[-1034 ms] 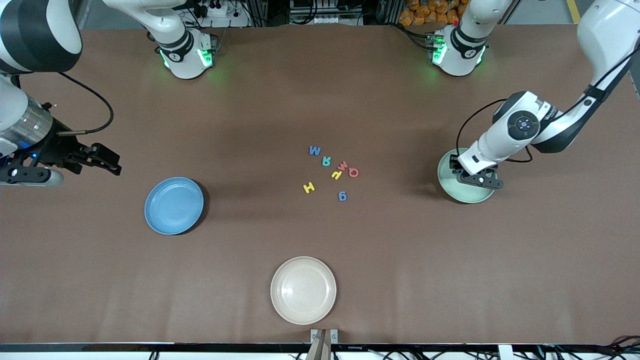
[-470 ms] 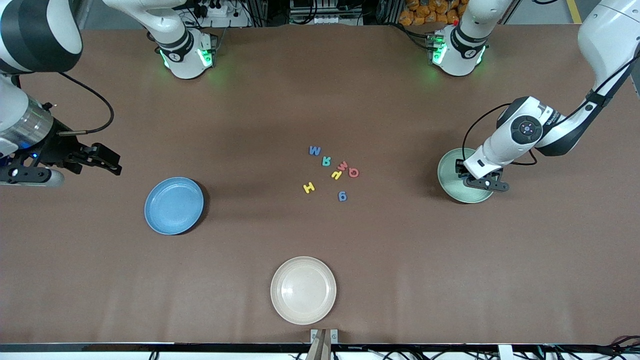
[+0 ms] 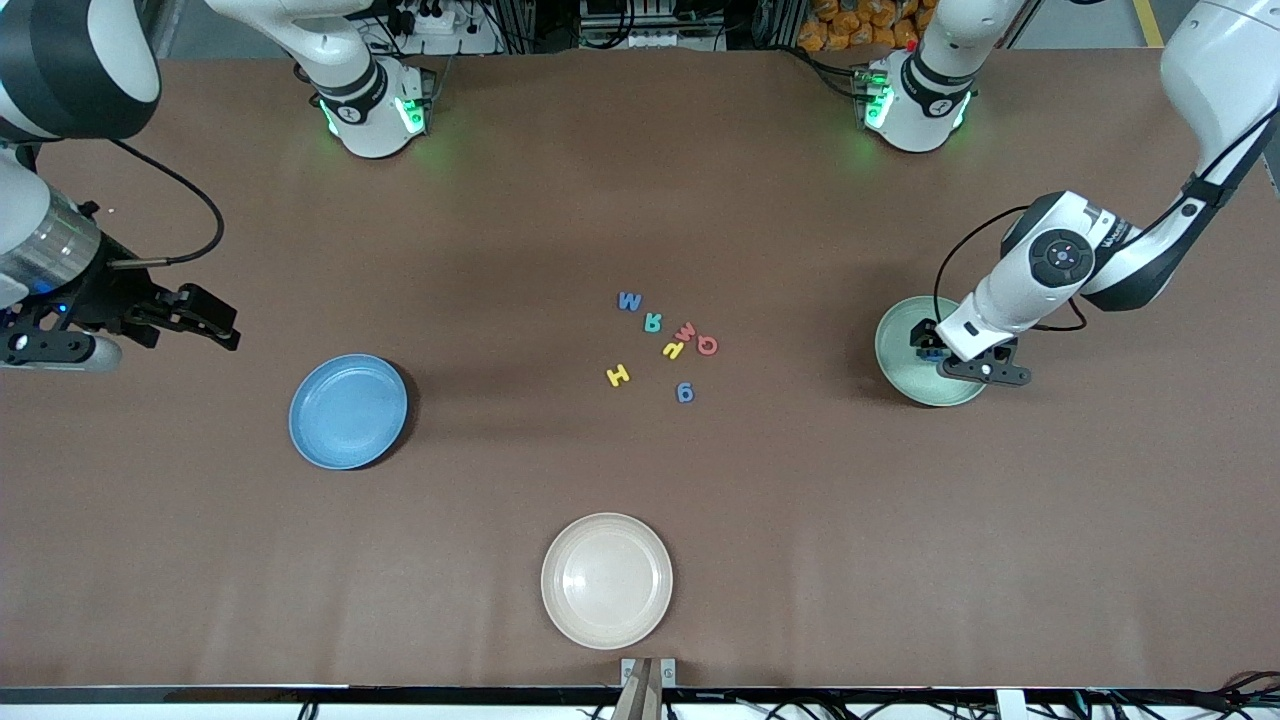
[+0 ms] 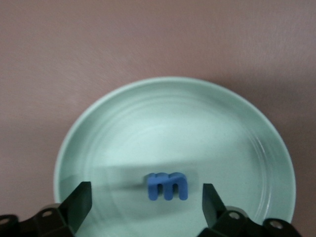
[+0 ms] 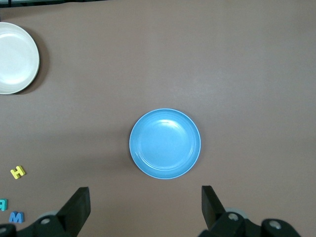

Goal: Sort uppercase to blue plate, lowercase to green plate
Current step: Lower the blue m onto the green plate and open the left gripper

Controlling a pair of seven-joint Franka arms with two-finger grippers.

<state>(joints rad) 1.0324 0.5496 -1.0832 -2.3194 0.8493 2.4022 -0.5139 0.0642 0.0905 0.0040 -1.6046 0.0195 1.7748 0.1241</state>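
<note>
Front view: the left gripper (image 3: 950, 362) hangs low over the green plate (image 3: 897, 350) at the left arm's end of the table; the right gripper (image 3: 205, 322) waits in the air near the blue plate (image 3: 347, 411). Seven letters (image 3: 662, 343) lie mid-table.

Left wrist view: the fingers (image 4: 79, 203) stand wide apart, the blue m (image 4: 168, 185) lying free on the plate between them.

Right wrist view: its fingers (image 5: 78, 205) are spread wide, empty, above the blue plate.
</note>
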